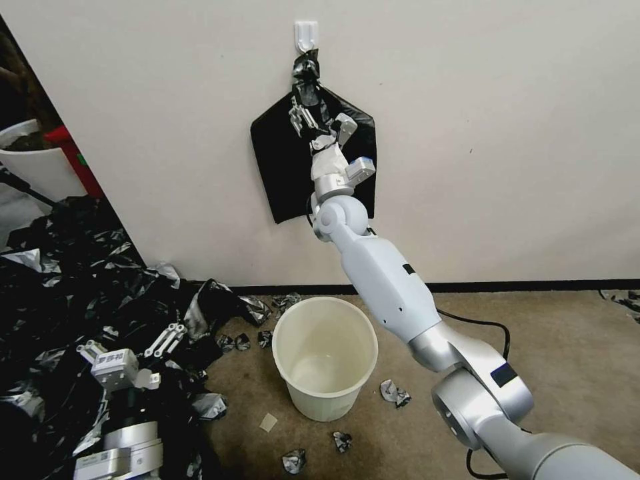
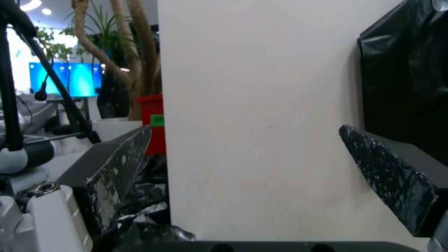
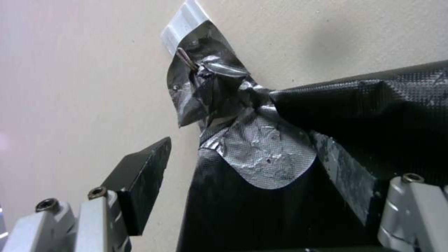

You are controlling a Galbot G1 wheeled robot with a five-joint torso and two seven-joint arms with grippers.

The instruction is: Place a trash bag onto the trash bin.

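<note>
Reaching up the wall, the right gripper (image 1: 301, 119) sits at the neck of the flat black bag bundle (image 1: 280, 160) hanging from a white wall hook (image 1: 306, 33). Its jaws are parted, holding nothing, one on either side of the gathered top just under the knot (image 3: 219, 91). The bundle's long axis runs straight down the wall, so the neck lies directly ahead of the pincer and slightly above it. On the carpet below stands the cream trash bin (image 1: 325, 357), upright and unlined. The left gripper (image 1: 137, 347) hovers well above the heap of black bags (image 1: 60, 293), also spread and holding nothing, much farther from the hook.
</note>
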